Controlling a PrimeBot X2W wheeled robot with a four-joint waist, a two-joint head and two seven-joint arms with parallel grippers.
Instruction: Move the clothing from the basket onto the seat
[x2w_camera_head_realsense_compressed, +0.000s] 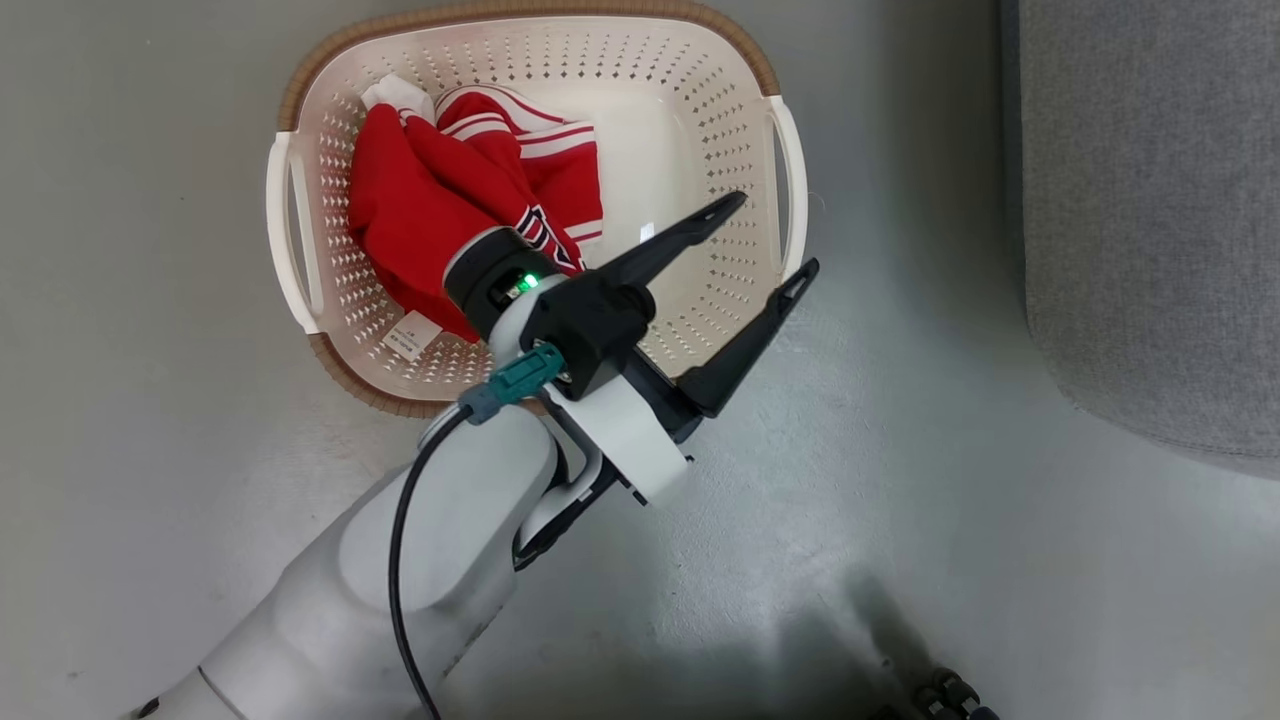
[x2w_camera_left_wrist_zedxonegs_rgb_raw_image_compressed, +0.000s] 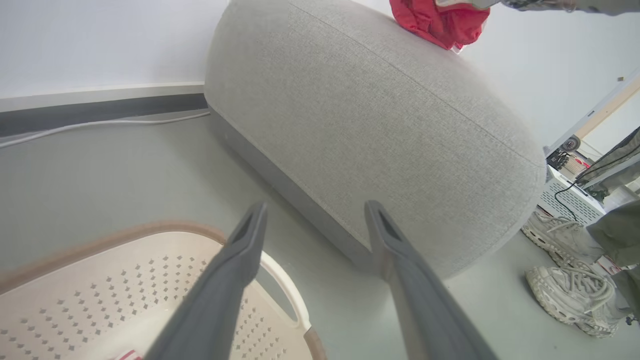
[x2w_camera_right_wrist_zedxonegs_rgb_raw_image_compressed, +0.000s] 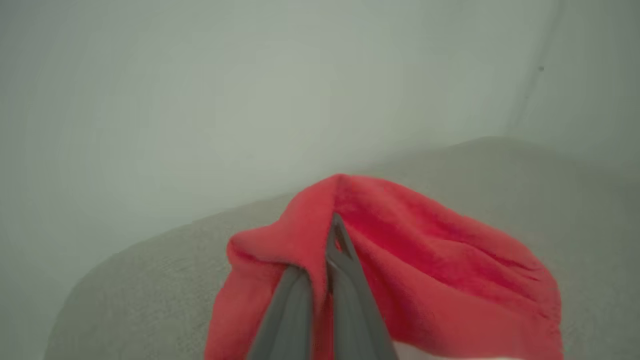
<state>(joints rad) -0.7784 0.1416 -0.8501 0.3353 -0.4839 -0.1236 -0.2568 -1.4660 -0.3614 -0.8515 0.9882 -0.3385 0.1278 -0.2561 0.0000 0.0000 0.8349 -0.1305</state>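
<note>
The cream basket (x2w_camera_head_realsense_compressed: 700, 100) stands on the floor and holds red clothing (x2w_camera_head_realsense_compressed: 430, 200) in its left half, including a jersey with white stripes (x2w_camera_head_realsense_compressed: 545, 140). My left gripper (x2w_camera_head_realsense_compressed: 776, 231) hovers open and empty over the basket's right near corner, fingers toward the grey seat (x2w_camera_head_realsense_compressed: 1150, 200). In the left wrist view the open left gripper (x2w_camera_left_wrist_zedxonegs_rgb_raw_image_compressed: 316, 206) faces the seat (x2w_camera_left_wrist_zedxonegs_rgb_raw_image_compressed: 375, 125) above the basket's handle (x2w_camera_left_wrist_zedxonegs_rgb_raw_image_compressed: 280, 280). My right gripper (x2w_camera_right_wrist_zedxonegs_rgb_raw_image_compressed: 336, 220) is shut on a plain red garment (x2w_camera_right_wrist_zedxonegs_rgb_raw_image_compressed: 425, 260) over the seat's top (x2w_camera_right_wrist_zedxonegs_rgb_raw_image_compressed: 150, 265). That garment (x2w_camera_left_wrist_zedxonegs_rgb_raw_image_compressed: 440, 22) appears at the seat's upper edge.
A person's pale sneakers (x2w_camera_left_wrist_zedxonegs_rgb_raw_image_compressed: 565, 240) stand on the floor past the seat's end, by equipment and cables. A white cable (x2w_camera_left_wrist_zedxonegs_rgb_raw_image_compressed: 100, 125) runs along the wall's base. Bare grey floor (x2w_camera_head_realsense_compressed: 900, 450) lies between basket and seat.
</note>
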